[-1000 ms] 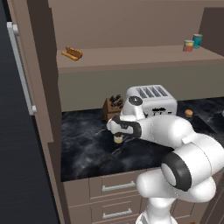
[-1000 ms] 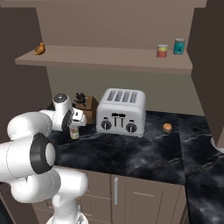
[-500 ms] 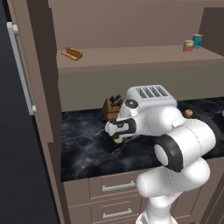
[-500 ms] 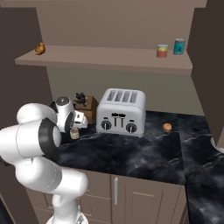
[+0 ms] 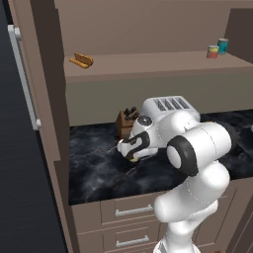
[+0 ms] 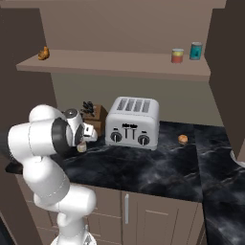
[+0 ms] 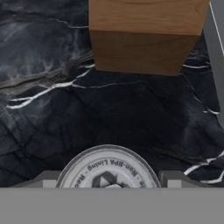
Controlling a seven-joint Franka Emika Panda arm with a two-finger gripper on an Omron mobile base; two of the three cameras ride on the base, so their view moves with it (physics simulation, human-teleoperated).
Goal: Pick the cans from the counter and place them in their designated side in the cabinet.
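Tool (image 7: 106, 186) straddles small cream-yellow cylindrical tin (image 7: 107, 170) on black marble surface (image 7: 52, 118) (grip vs. gap: can't tell), wooden knife block (image 7: 144, 35) nr

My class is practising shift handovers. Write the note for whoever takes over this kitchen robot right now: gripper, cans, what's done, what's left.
Gripper: down over the yellow can, a jaw on either side of it; whether it grips the can cannot be told.
Yellow can: upright on the counter, in front of the knife block, left of the toaster.
Red can: on the cabinet shelf, right end, beside the teal can.
Done: red can shelved.
Left: secure the yellow can, lift it and place it on the shelf.
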